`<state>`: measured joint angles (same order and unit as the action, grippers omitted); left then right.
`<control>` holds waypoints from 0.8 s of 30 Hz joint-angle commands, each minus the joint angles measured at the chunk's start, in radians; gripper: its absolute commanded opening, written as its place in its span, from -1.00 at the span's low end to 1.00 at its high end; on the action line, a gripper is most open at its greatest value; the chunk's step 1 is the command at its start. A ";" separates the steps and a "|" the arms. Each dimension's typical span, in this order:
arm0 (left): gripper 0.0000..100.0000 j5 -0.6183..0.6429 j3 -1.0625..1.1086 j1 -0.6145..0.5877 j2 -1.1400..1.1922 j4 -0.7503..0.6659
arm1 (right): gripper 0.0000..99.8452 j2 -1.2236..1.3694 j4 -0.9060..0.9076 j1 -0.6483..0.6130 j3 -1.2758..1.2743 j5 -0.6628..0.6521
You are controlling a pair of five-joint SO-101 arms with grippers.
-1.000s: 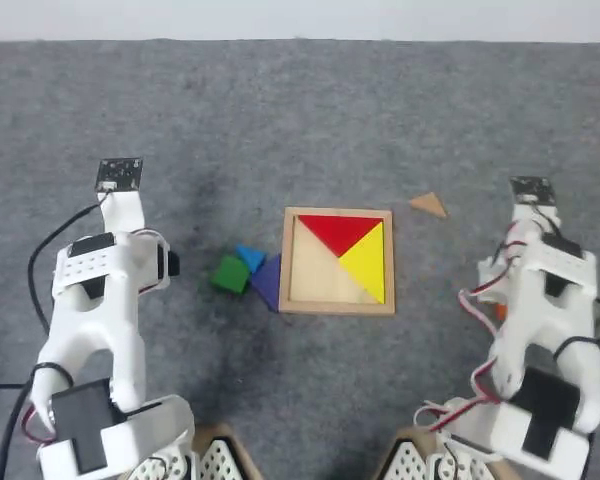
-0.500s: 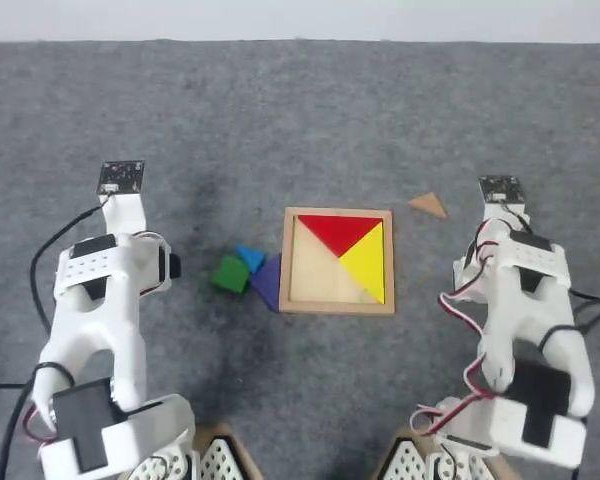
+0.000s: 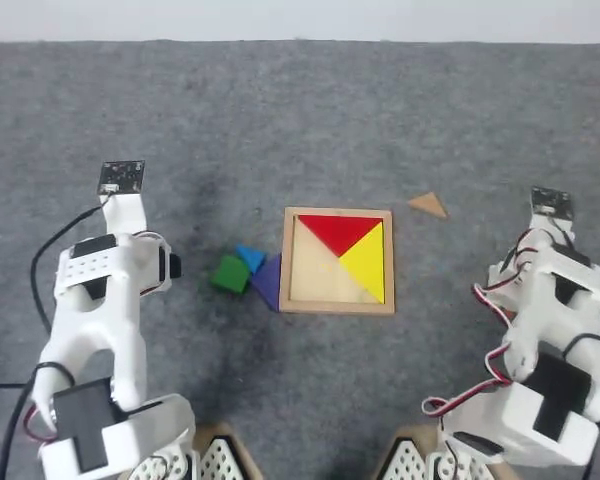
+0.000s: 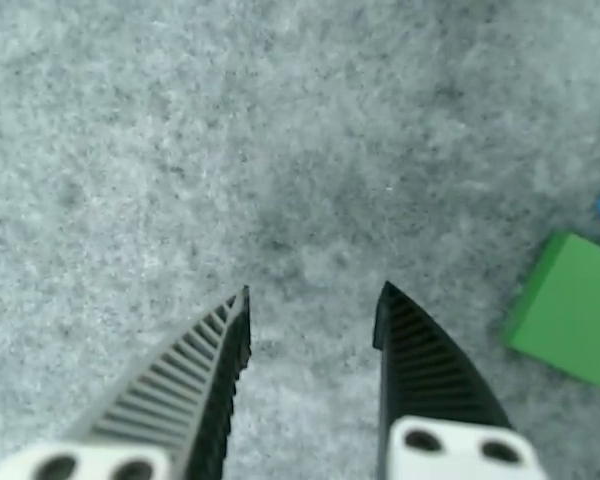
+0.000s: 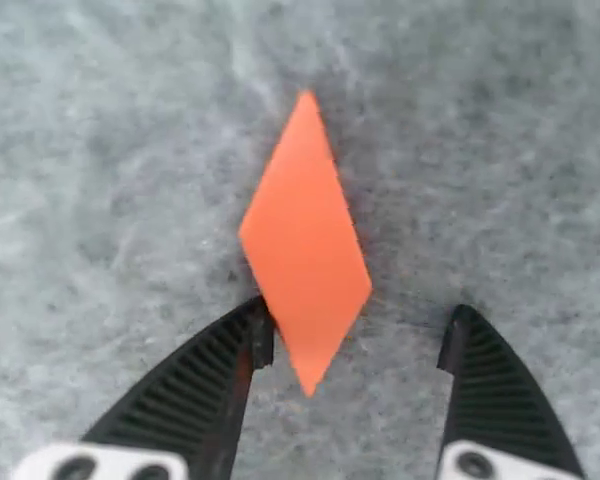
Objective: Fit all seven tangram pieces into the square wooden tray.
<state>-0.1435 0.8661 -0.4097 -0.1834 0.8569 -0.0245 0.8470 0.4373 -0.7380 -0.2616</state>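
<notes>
Orange parallelogram: flat on the grey worktop near its right edge, between the fingers of my right claw. One finger sits at its edge; I cannot tell if it touches. Claw spread wide, gripping nothing.

Change: within the last second my right arm swings in toward the tray, then back out toward the right edge. My reading: the claw is lining up on the parallelogram, and the pick is not yet made.

Tray: mid-worktop. Holds red triangle along the far wall and yellow triangle along the right wall. Five pieces are left outside.

Green, blue, purple: clustered at the tray's left wall, purple against it.

Tan triangle: beyond the tray's far right corner, apart from it.

Right arm: hunched, wrist turned down to the worktop.

Left arm: unmoved, hunched the same way. Left claw released, empty, over bare worktop near the green piece.
</notes>
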 commanded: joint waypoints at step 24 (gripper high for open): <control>-0.59 0.008 -0.004 0.012 -0.048 -0.017 | -0.45 -0.120 0.019 -0.219 0.066 0.044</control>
<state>-0.1435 0.8661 -0.4035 -0.1834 0.8569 -0.1519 0.8884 0.2163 -0.7119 -0.2033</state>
